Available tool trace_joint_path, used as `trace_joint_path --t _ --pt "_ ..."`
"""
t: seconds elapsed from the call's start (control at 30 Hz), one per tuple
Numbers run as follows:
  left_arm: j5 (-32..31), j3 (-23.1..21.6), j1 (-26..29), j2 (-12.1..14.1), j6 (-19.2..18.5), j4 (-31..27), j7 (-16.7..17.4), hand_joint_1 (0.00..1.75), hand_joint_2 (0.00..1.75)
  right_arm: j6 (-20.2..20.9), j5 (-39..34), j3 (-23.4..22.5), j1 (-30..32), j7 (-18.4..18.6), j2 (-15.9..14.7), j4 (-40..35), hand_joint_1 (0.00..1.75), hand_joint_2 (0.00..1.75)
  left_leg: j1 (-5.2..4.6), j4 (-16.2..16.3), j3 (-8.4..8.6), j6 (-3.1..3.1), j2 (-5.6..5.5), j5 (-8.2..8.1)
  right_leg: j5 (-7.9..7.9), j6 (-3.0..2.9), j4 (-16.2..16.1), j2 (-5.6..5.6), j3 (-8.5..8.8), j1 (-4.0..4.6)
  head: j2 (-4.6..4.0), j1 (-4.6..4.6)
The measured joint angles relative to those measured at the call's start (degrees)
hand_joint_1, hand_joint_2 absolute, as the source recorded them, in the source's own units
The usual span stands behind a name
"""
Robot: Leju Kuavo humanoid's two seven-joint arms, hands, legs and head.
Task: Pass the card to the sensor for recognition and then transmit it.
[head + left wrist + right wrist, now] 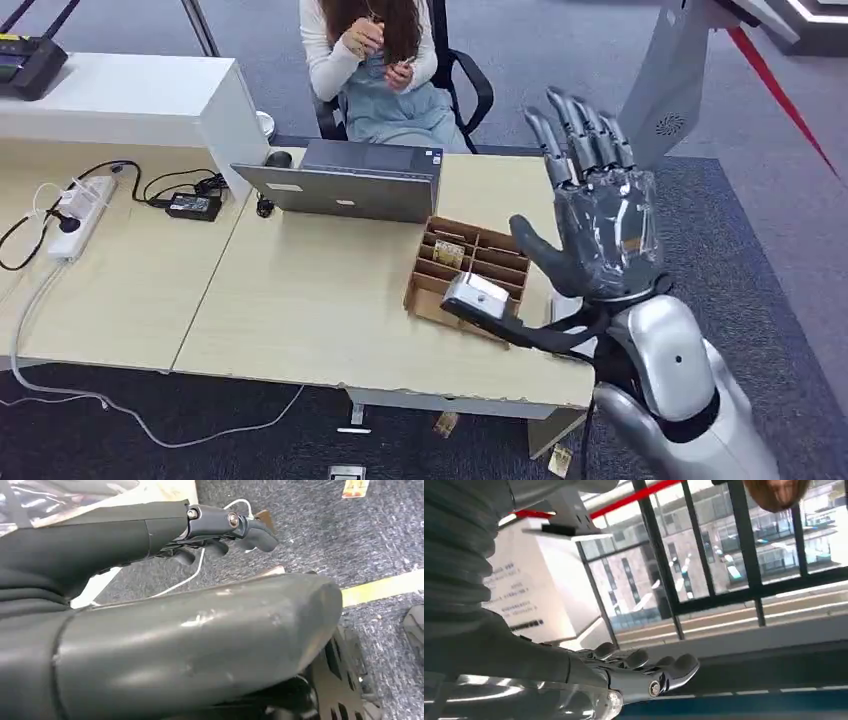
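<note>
We see our right hand [600, 215] raised high above the right end of the worktop [300, 300], palm out, its fingers [580, 130] spread apart and pointing up, the thumb stretched toward the left. It holds nothing. In the right wrist view the same hand [634, 672] lies flat and extended, fingers straight, with a window wall behind it and a white kiosk [541, 580] close by; in the head view we take the grey-white stand [675, 90] just beyond the raised fingers to be that kiosk. We cannot tell which part of it is the sensor.

Below the raised hand, a partitioned cardboard box [470, 270] sits on the worktop near its front right corner, with a card [448, 253] standing in one of its compartments. A small silver-grey device [477, 296] on a dark bracket hangs in front of the box's near edge.

Our left hand [220, 527] hangs low over the grey carpet beside the worktop's edge, fingers curled inward with nothing in them.

Further off, an open laptop [350, 180] stands at the back of the worktop, with a person [375, 60] seated behind it. To the left lie a power adapter [193, 205] and a white power strip [80, 205]. Two cards [560, 460] lie on the floor under the worktop's front edge.
</note>
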Motion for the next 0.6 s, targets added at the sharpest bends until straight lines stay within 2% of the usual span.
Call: trace_joint_path --t 0.1,0.27,0.6 --pt "-0.5 -0.1 -0.1 -0.1 -0.3 0.0 -0.8 0.0 0.0 2.8 1.4 2.3 -3.7 -0.2 0.1 -0.3 0.0 1.75 0.01 0.0 0.0 0.0 0.0 0.0 0.0 0.0 0.0 0.0 -0.01 0.0 0.0 0.0" --pt "-0.9 -0.2 -0.1 -0.2 -0.4 0.0 -1.8 0.0 0.0 5.2 3.0 6.8 -8.7 -0.8 1.1 -0.1 0.0 1.75 0.01 0.0 -0.03 0.0 -0.02 0.0 -0.01 0.0 0.0 -0.01 -0.03 0.02 0.0 0.0" --pt "-1.1 -0.5 -0.2 -0.2 -1.1 0.0 -2.2 0.0 0.0 7.0 2.7 13.0 -13.5 -1.3 3.1 3.6 0.0 1.75 0.01 0.0 -0.04 0.0 -0.05 0.0 -0.01 0.01 0.0 -0.03 -0.01 0.01 0.0 0.0"
